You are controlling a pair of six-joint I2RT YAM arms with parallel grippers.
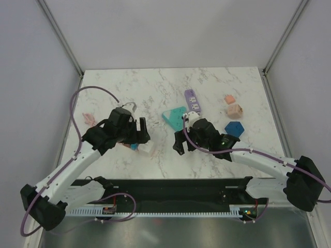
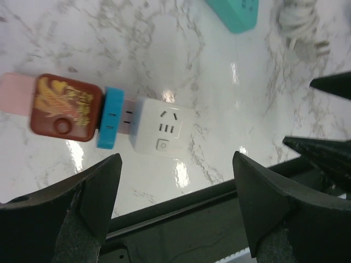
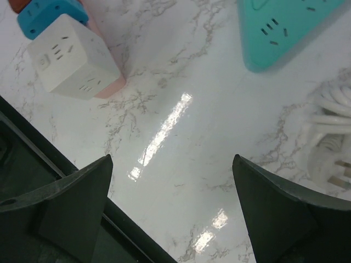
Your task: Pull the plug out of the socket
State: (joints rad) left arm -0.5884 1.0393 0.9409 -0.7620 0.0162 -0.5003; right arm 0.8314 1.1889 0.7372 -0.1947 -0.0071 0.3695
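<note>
While the teal strip lies upper right past the white socket and blue plug, left gripper and right gripper gape wide, empty.

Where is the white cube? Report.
The white cube lies left of centre on the table, just ahead of the open left claw, a blue adapter at its left in the left wrist view.

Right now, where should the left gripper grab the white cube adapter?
Probably from above: pinch the white cube adapter across its two bare sides, clear of the blue plug. It lies flat with those sides exposed and the open left gripper overhead.
</note>
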